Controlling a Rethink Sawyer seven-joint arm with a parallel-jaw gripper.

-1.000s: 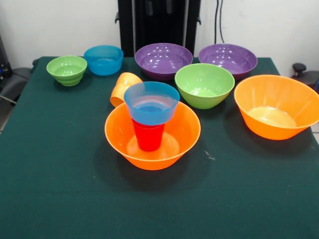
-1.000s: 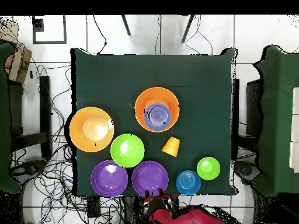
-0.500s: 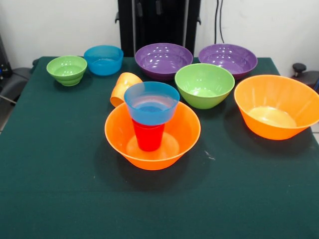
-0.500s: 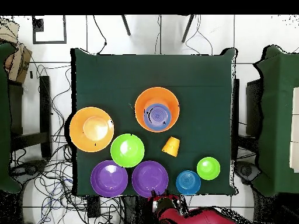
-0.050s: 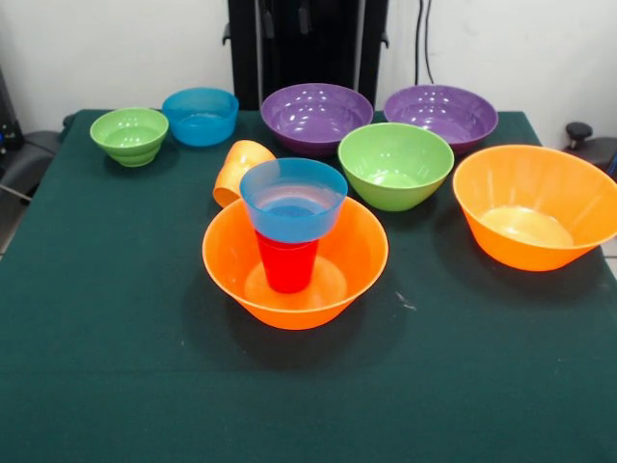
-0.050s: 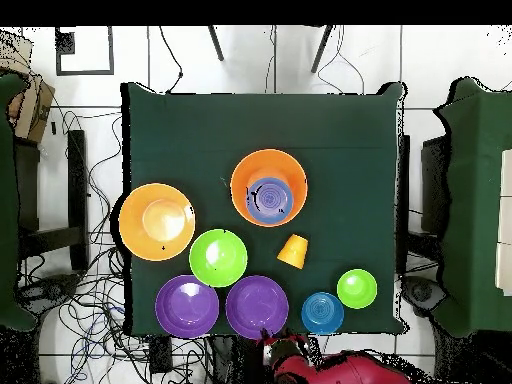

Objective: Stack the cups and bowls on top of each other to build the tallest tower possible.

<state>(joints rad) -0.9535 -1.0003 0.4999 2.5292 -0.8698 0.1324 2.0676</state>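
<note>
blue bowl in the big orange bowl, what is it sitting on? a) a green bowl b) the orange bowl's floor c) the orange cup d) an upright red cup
d: the blue bowl rests on top of the red cup, which stands upright on the floor of the large orange bowl; the orange cup lies on its side on the table behind it.

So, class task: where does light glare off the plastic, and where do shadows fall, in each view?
Front view: white glare streaks inside the two purple bowls; a soft shadow lies on the cloth in front of the tower. Overhead view: light is flat, with a pale sheen in the free orange bowl.
</note>
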